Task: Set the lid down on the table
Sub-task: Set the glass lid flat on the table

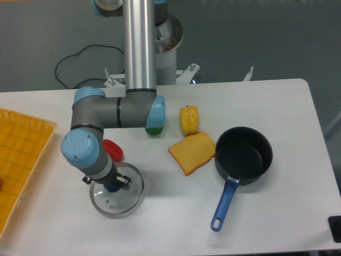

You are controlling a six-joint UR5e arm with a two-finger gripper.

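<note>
Gripper (111, 183) is right down over the lid (117, 189), wrist pointing straight at the dark blue knob, and the fingers are still holding the lid by that knob. The lid is level over the table (176, 213), glass dome up, but there's no telling whether its metal rim is down all the way round or still just clear, and the arm covers the upper-left part of it. So the step in hand reads as the set-down and release: once the lid is surely down, the fingers want to part fully and evenly, then lift straight up, no sideways drag, because a smooth glass lid on a smooth white top will skate if a finger catches the knob. The knob sits directly under the gripper, slightly up and left of the lid's centre as seen here. Working outward: 1 red piece (114, 149) just beside the rim behind the wrist, toast (193, 152) and a yellow pepper (188, 119) well right, the pan (243, 153) beyond, lidless.
</note>
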